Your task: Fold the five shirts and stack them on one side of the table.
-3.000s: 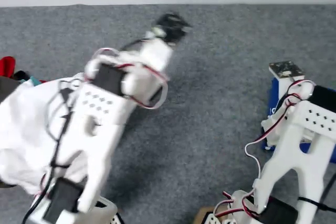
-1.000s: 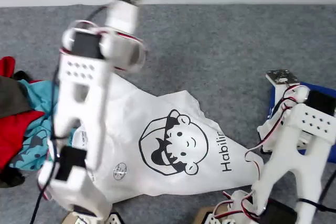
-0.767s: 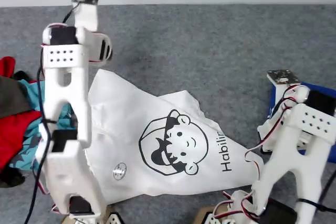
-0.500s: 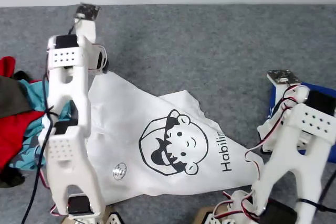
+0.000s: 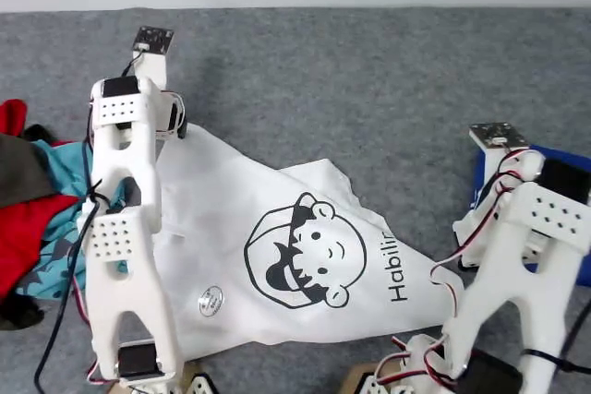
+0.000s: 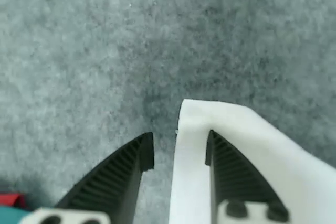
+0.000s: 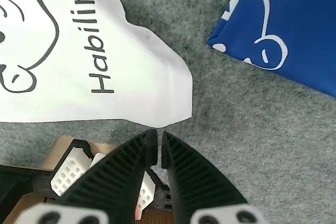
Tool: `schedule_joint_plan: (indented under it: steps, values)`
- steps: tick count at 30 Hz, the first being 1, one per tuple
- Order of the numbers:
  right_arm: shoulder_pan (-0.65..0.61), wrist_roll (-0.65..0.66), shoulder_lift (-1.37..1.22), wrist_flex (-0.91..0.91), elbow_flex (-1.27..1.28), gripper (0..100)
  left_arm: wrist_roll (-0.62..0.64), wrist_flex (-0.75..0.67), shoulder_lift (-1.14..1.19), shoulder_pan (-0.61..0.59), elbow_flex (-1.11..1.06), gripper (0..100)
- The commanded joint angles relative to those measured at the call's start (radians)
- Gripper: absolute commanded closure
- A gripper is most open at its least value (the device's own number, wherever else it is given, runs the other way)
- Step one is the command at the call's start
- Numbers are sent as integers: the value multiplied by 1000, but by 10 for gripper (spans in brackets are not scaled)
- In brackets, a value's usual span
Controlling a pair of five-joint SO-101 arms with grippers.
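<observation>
- High view: a white shirt point(image 5: 295, 256) lies print-up and opened out on the grey worktop point(image 5: 388, 71), reaching from the left pincer point(image 6: 178, 145) across to the right pincer point(image 7: 157, 137). It is rumpled and not yet folded.
- Left pincer: the jaws are spread and straddle one corner of the white shirt. A gap shows between the cloth and one jaw, so the corner appears loose rather than pinched.
- Right pincer: the jaws are pressed together on nothing. A lower corner of the white shirt lies just beside their tips.
- Blue shirt point(image 7: 283, 24): it lies near the right pincer, on the side away from the white shirt. It looks already folded, which would make it the start of the stack.
- Heap of shirts point(image 5: 37, 209): red, teal and dark cloth is bunched beside the left arm, to the left of the left pincer, all unfolded.
- Progress, as judged: about one shirt of five is done. The white shirt is ready for its first fold, and the heap is untouched.
</observation>
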State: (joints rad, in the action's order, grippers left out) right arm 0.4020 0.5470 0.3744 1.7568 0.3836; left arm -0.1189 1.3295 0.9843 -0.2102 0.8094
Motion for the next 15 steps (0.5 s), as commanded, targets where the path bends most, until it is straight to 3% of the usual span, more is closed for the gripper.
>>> schedule_joint_plan:
  steps: [1, 9, 15]
  values:
    - [-5, -14, 16, 33, -5, 973, -3, 80, 57, -8, 193, 833]
    - [-5, -9, 16, 30, -5, 973, -117, 315, 261, 11, 544, 897]
    - [-5, -9, 16, 30, -5, 973, -137, 390, 296, 12, 605, 998]
